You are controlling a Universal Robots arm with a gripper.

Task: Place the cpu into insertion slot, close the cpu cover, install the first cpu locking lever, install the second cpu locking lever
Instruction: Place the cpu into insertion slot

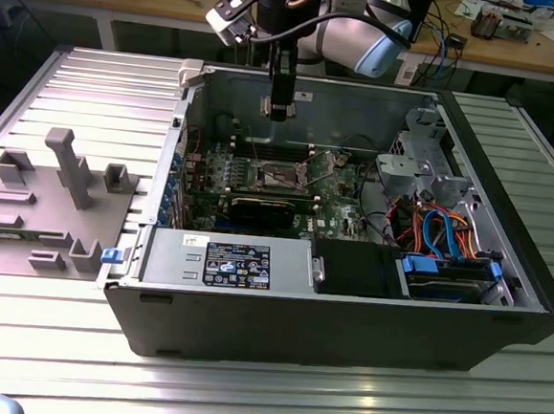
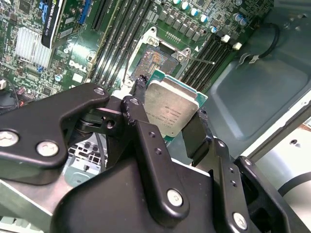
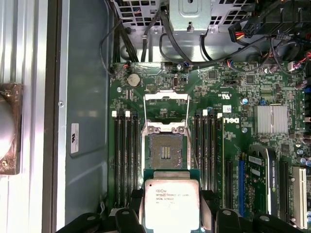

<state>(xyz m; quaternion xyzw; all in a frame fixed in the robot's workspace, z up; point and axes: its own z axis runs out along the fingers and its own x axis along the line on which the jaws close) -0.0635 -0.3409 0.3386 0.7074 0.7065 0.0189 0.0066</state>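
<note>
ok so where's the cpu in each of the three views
exterior view: at the tip of the gripper, hanging above the socket; the chip itself is too small to make out.
second wrist view: cpu clamped between the black fingers, socket beyond it.
first wrist view: cpu between the fingers, next to the socket.
shared landmark: the open socket, flanked by memory slots.

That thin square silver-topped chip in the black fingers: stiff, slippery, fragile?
The thin square silvery cpu looks rigid and light, unlikely to flex. The gripper pinches only its narrow edges, so it may slip or tilt. Its green board rim looks thin, probably chip-prone.
</note>
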